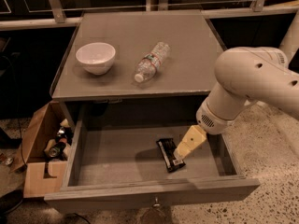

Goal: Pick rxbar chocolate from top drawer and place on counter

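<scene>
Noting gripper (180, 155) at 3 o'clock edge of rxbar chocolate (165, 151) in top drawer (140, 191), grip state impossible to tell; risking shoving flat bar toward 9 o'clock.

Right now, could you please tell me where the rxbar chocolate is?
The rxbar chocolate lies flat on the floor of the open top drawer, right of centre, with the hand just beside its right edge.

One camera looks down from the front, near, over counter (187, 36) and top drawer (117, 157) (gripper (180, 155) inside it).
</scene>
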{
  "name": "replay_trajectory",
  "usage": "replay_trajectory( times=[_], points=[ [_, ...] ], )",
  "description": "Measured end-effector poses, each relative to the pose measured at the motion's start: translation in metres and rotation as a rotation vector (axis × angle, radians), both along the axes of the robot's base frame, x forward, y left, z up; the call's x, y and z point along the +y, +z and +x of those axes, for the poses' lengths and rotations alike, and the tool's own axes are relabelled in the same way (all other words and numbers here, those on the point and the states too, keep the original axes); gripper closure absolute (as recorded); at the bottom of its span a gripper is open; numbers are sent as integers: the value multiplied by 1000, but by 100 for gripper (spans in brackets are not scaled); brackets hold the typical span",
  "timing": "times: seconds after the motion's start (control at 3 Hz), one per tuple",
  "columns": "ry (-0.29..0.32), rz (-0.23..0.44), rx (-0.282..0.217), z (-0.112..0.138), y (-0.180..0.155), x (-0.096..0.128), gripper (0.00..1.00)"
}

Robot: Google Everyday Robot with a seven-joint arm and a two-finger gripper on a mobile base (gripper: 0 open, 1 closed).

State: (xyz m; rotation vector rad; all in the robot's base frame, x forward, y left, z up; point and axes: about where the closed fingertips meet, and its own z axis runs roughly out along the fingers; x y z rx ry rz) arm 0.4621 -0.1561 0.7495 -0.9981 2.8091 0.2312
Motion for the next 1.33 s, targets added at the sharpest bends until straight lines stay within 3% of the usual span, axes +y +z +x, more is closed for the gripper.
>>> replay_trajectory(
  times=[0.67, 1.0, 1.33],
  points=[
    [-133, -31, -76, 5, 3, 0, 0],
    [-134, -31, -76, 6, 2, 0, 0],
    [-162, 14, -74, 15, -10, 3, 0]
  ],
)
